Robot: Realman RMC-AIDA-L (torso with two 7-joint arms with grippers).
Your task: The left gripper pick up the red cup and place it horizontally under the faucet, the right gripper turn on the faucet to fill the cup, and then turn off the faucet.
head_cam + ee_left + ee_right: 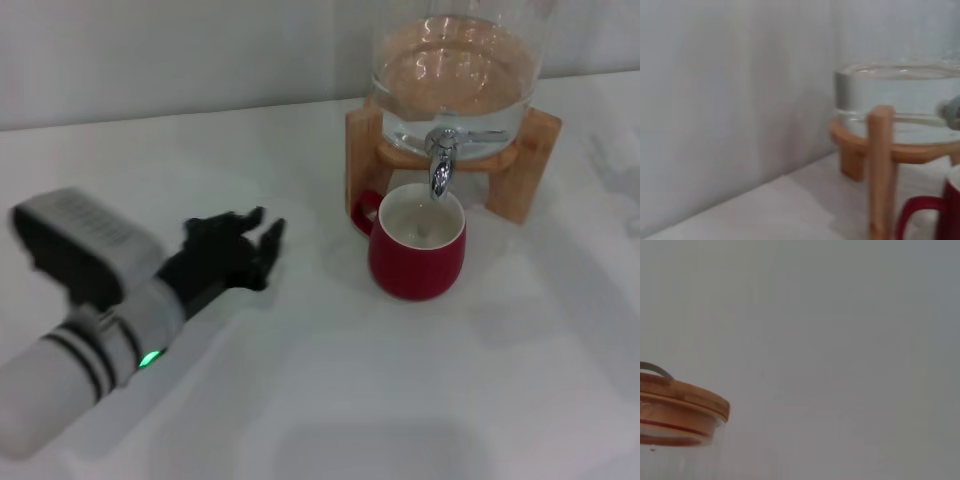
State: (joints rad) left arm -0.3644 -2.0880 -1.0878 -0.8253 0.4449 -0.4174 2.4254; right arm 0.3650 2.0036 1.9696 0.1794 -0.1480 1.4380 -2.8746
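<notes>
The red cup (pixel 417 243) stands upright on the white table directly below the faucet (pixel 441 165), its handle pointing toward the wooden stand's left leg. The chrome faucet juts from the clear glass dispenser (pixel 455 75), spout down over the cup's white inside. My left gripper (pixel 250 243), a black fingered claw, hovers open and empty to the left of the cup, well apart from it. The left wrist view catches the red cup's handle (pixel 920 217) beside a stand leg (pixel 882 170). My right gripper is out of view.
The wooden stand (pixel 525 165) holds the dispenser at the back of the table. The right wrist view shows only the dispenser's wooden lid (pixel 680 400) against a pale wall. White tabletop (pixel 400 400) stretches in front of and to the right of the cup.
</notes>
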